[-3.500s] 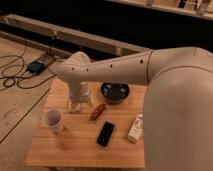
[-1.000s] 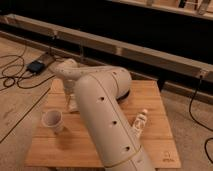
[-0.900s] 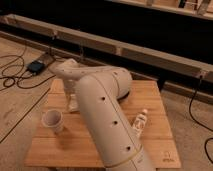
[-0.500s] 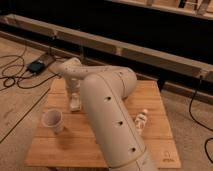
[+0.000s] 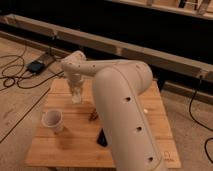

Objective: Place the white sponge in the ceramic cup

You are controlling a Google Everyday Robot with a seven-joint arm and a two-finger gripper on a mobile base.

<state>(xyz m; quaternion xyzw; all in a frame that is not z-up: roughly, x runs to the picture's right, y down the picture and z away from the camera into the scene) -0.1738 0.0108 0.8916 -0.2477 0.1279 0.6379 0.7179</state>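
the gripper [image 5: 76, 95] is down near the back left of the wooden table [image 5: 60, 150]; its two fingers are squeezed together on the white sponge [image 5: 76, 100], a pale lump lifted above the table top; the ceramic cup [image 5: 52, 120] stands upright nearer the front left, apart from the sponge; the big pale arm [image 5: 125, 110] hides much of the table's right side
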